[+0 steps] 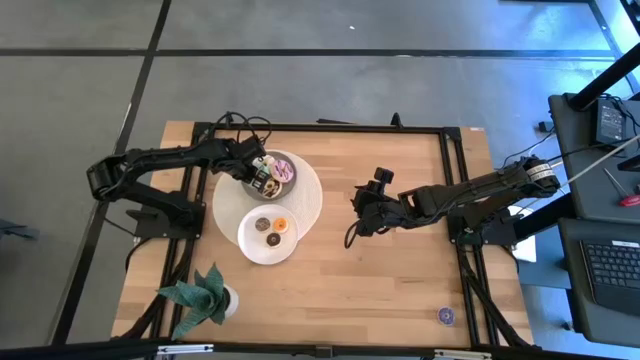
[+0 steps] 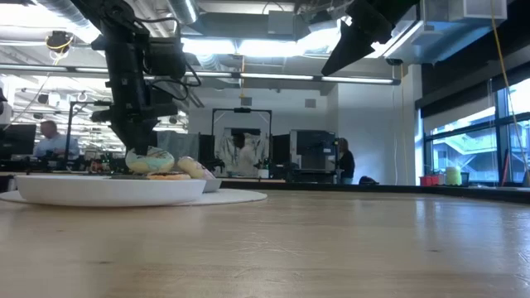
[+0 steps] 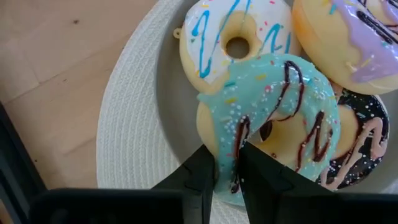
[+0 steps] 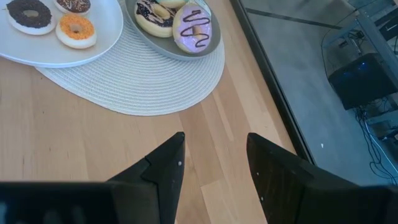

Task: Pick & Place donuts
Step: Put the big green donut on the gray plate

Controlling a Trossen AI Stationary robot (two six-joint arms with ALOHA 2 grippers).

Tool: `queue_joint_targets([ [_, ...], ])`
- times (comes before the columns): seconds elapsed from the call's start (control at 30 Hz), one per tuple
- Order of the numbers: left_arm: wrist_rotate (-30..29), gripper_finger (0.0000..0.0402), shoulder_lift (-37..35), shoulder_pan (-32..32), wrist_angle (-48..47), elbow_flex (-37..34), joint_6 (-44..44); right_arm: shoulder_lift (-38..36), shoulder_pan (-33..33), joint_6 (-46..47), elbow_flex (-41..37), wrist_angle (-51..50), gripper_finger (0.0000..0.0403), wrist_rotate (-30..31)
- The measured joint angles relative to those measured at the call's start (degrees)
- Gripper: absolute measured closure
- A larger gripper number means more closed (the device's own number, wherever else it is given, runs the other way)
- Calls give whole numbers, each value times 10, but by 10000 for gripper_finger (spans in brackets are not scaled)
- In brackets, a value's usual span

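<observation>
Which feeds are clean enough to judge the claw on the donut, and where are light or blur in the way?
Left wrist view: sharp and evenly lit, the left claw pinching the mint-iced donut's edge. High view: even light, but the donuts read tiny. Low view: bright ceiling lights behind leave the arms in silhouette, and the near table is soft. Right wrist view: clear, with the right claw open over bare wood.

No text, label, brand, number or sign can be read in any of the views, neither on the bench [image 1: 400,270] nor on the equipment in the room beyond it.
</observation>
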Motion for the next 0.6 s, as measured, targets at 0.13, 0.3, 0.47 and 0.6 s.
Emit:
queue_joint_targets([
  [0.13, -1, 321, 0, 0, 0, 0, 0, 0, 0, 0, 0, 0, 228, 0],
  [0.3, 0, 284, 0, 0, -1, 0, -10, 0, 0, 0, 0, 0, 228, 0],
  [0.47, -14, 251, 0, 0, -1, 0, -10, 0, 0, 0, 0, 0, 228, 0],
  [0.6, -15, 232, 0, 0, -2, 0, -10, 0, 0, 0, 0, 0, 228, 0],
])
